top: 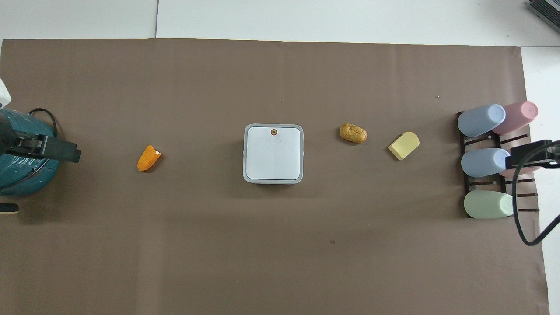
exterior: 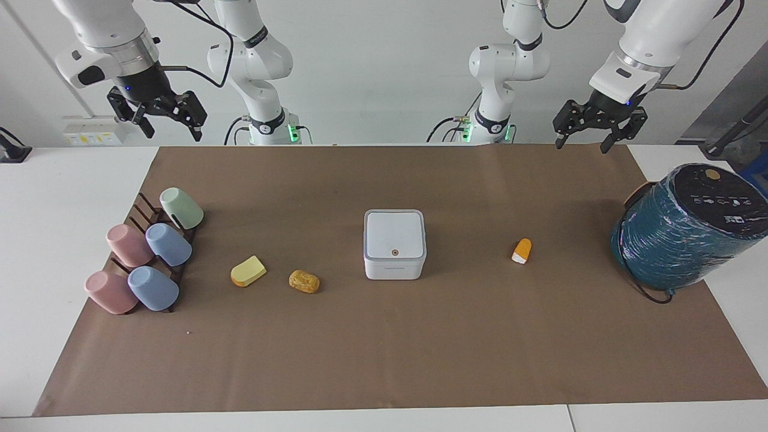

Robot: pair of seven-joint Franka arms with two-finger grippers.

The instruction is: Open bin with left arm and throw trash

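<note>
The left gripper hangs high over the teal cylinder's end of the table, fingers spread and empty. The right gripper waits, empty too. The bin sits shut mid-mat. Come down gently and press the orange dot, farther out.

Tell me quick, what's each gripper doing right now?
Left gripper: open, holding nothing, raised above the teal cylinder's end of the table.
Right gripper: open, holding nothing, raised too.

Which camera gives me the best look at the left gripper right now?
The facing view: the left gripper shows whole, open and empty, raised by the teal cylinder's end of the table. The overhead view catches only a black part of it at the frame edge.
</note>
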